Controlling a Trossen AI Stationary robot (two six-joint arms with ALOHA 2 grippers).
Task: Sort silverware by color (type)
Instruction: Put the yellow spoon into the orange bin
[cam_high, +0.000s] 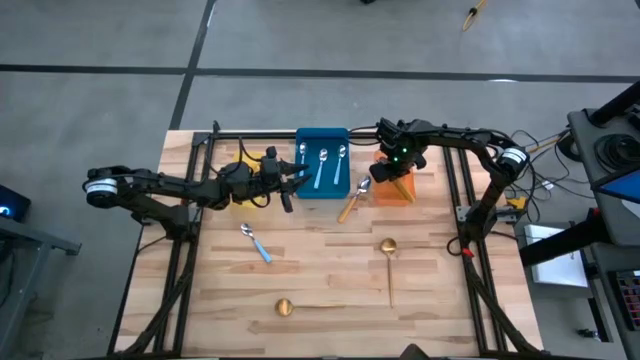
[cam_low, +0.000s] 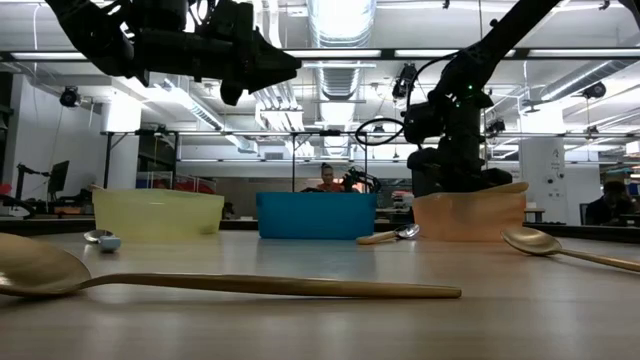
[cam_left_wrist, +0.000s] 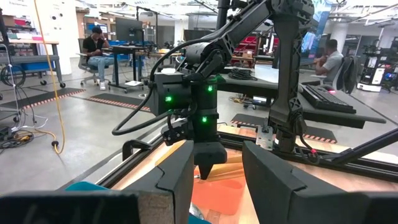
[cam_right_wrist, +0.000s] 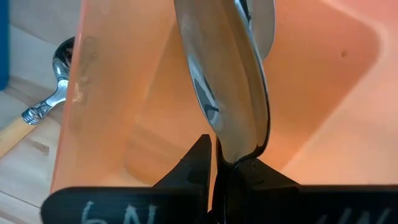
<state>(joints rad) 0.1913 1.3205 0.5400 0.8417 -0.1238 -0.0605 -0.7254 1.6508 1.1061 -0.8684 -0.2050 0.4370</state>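
Note:
My right gripper (cam_high: 400, 172) hangs over the orange bin (cam_high: 392, 192), shut on a silver-bowled spoon (cam_right_wrist: 224, 81) whose bowl points toward the far edge. My left gripper (cam_high: 292, 180) is open and empty, up in the air at the blue bin's left edge; its fingers (cam_left_wrist: 180, 180) frame the right arm. The blue bin (cam_high: 322, 170) holds three blue-handled spoons. On the table lie an orange-handled spoon (cam_high: 354, 200) beside the orange bin, a blue-handled spoon (cam_high: 255, 243) and two gold spoons (cam_high: 388, 262) (cam_high: 286, 307). My right gripper pinches the spoon at the narrow end of its silver bowl (cam_right_wrist: 233, 152) between its two fingers. The fingers point down from above into the orange bin. The spoon sits between them, clear of the bin's floor. Its wooden handle sticks out toward the near edge.
A yellow bin (cam_low: 158, 212) stands left of the blue bin, partly under my left arm. The three bins line the far edge. The near half of the wooden table (cam_high: 330, 330) holds only the loose spoons. People sit in the room beyond.

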